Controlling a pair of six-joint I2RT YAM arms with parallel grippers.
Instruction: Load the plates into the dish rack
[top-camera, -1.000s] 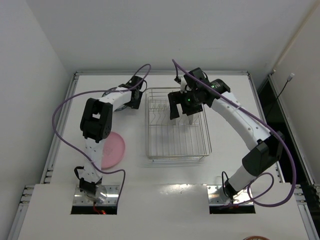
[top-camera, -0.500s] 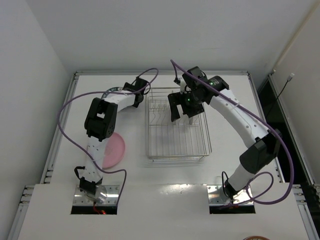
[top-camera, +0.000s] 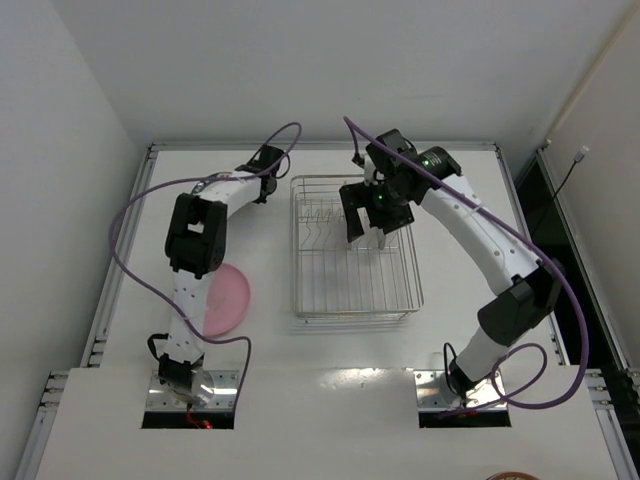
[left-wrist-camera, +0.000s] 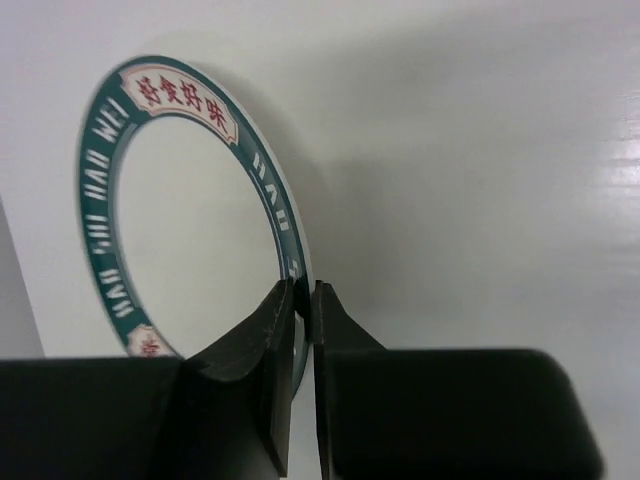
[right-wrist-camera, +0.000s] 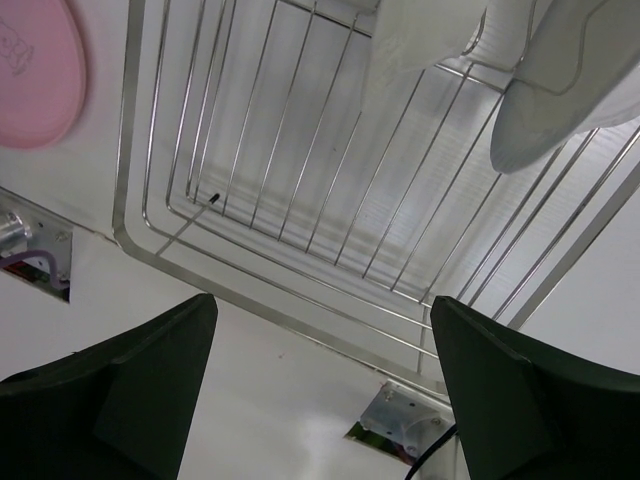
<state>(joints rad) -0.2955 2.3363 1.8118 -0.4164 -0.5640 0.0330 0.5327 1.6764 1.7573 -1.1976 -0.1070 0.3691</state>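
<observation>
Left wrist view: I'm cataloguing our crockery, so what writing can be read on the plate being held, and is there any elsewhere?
"WEI": white capitals on the dark green rim of the plate, upper left.
Other white capitals round that rim: "HAO" and "SHI".
Four red Chinese characters in a cream panel at the rim's top: 好食好味.
Other views: no readable text.

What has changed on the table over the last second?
The left gripper, shut on the rim of the patterned plate, has swung from beside the dish rack toward the far edge of the table. It has grabbed the plate and not released it. The right gripper stayed open over the rack, barely shifting. The pink plate lies where it was.
</observation>
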